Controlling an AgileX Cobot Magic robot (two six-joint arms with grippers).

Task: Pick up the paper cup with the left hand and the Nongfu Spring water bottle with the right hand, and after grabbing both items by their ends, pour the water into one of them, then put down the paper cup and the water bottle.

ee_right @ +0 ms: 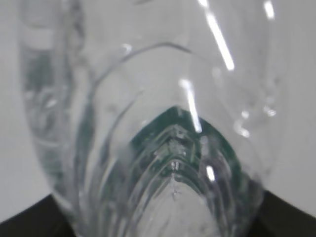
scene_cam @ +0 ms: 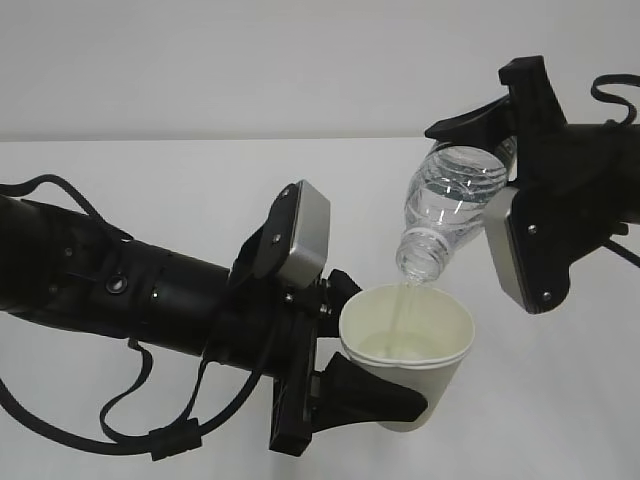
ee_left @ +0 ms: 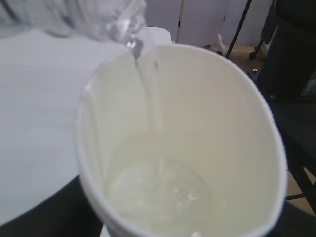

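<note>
Mid-pour: you've got one cup, one bottle, two arms, both gripping.

Your left hand (scene_cam: 365,345) has its fingers closed around the single paper cup (scene_cam: 408,352), held upright above the table (scene_cam: 150,200). Your right hand (scene_cam: 500,170) clamps the base end of the one Nongfu Spring water bottle (scene_cam: 450,205), tilted neck-down just over the cup rim. One thin stream of water (ee_left: 148,84) runs into the cup, pooling at the bottom.

Exterior faces both arms; wrist cameras sit close, the left on the paper cup (scene_cam: 408,345), the right on the bottle.
</note>
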